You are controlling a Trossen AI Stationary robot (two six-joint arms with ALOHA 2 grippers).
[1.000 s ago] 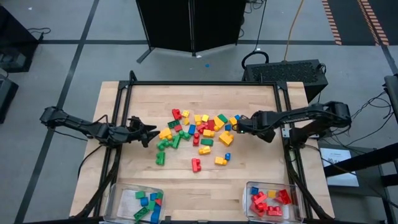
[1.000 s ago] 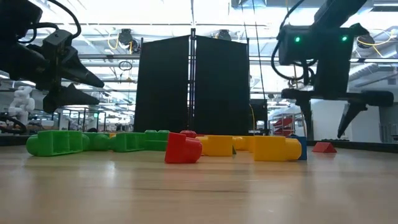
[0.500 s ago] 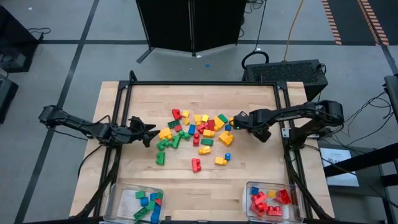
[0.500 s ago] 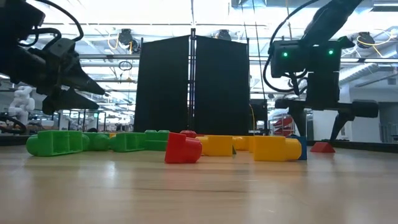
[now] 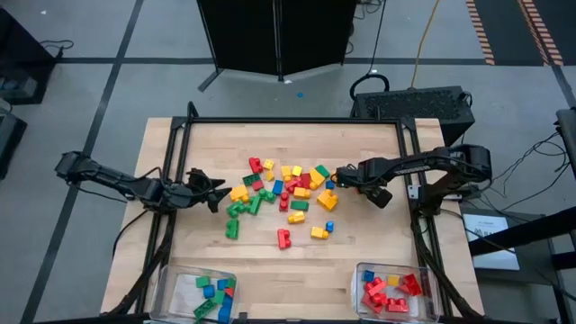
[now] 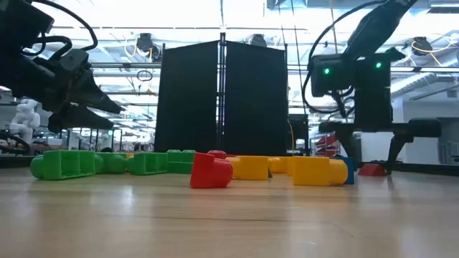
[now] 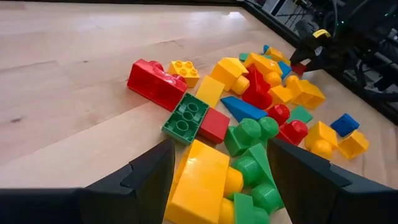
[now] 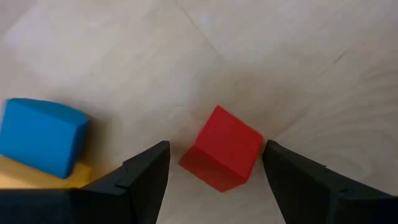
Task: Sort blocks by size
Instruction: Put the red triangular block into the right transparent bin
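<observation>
The blocks (image 5: 286, 193) lie in a loose pile of red, yellow, green and blue on the middle of the wooden table. My right gripper (image 5: 340, 176) is open at the pile's right edge, low over the table. Its fingers stand on either side of a small red block (image 8: 222, 149), which rests on the wood and also shows in the low view (image 6: 373, 170). A blue block (image 8: 40, 135) lies beside it. My left gripper (image 5: 216, 191) is open at the pile's left edge, above the table, with a yellow block (image 7: 199, 180) in front of its fingers.
Two clear bins stand at the near edge: the left one (image 5: 171, 286) holds green, blue and red blocks, and the right one (image 5: 362, 270) mostly red ones. A black frame (image 5: 288, 120) runs along the table's far and side edges. Bare wood lies between the pile and the bins.
My right gripper has gone down at the pile's right side, so that its open fingers now stand low around the small red block. The blocks have not moved.
</observation>
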